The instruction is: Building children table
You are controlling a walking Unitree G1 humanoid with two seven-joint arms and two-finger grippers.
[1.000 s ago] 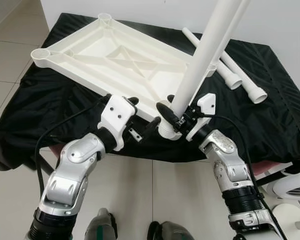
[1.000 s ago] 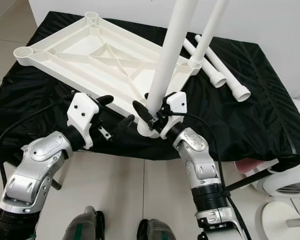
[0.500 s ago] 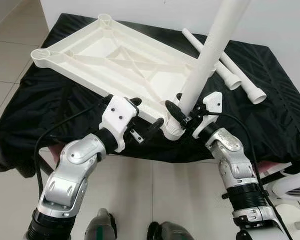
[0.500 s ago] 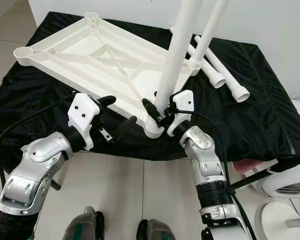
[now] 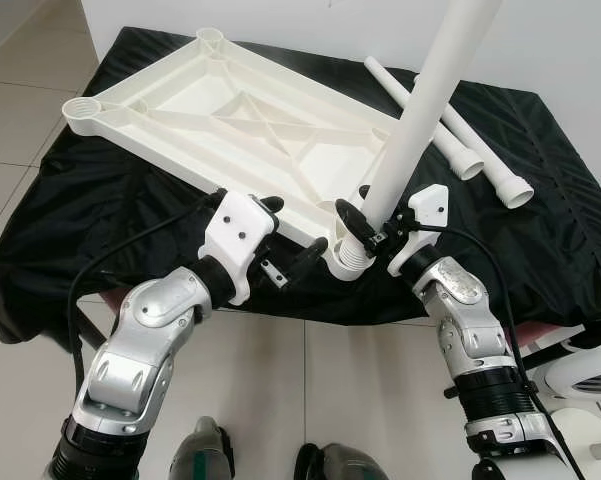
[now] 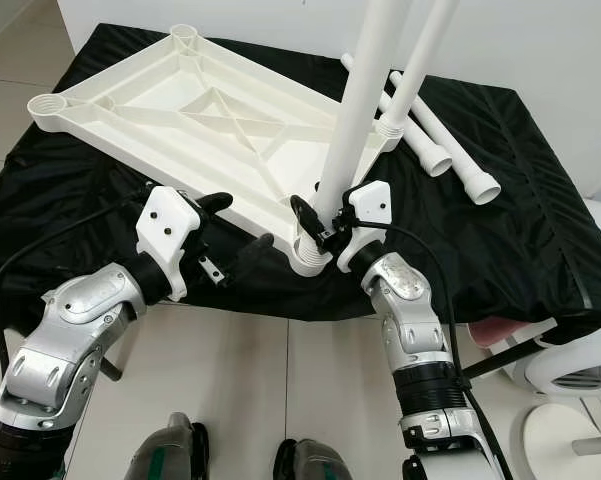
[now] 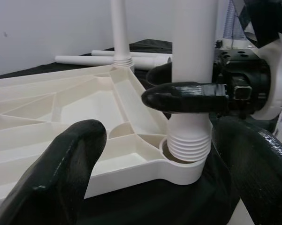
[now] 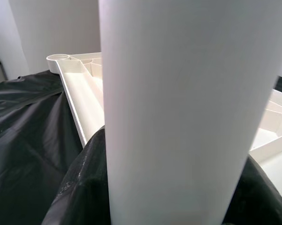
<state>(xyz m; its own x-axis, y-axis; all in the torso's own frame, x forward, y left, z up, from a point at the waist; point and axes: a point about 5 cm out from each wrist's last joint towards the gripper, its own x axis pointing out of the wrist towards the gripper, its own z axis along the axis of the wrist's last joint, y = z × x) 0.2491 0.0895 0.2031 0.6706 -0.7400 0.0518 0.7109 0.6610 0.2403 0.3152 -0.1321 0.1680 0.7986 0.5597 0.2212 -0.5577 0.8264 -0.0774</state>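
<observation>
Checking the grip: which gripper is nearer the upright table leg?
Right. The right gripper is shut on the leg just above its threaded end; the left gripper sits beside the corner socket, apart.

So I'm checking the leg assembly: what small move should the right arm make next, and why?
Probably turn the leg to screw it down. The right gripper clamps it just above its threaded end, which sits in the tabletop's corner socket with several threads exposed. The left gripper sits open beside the corner.
</observation>
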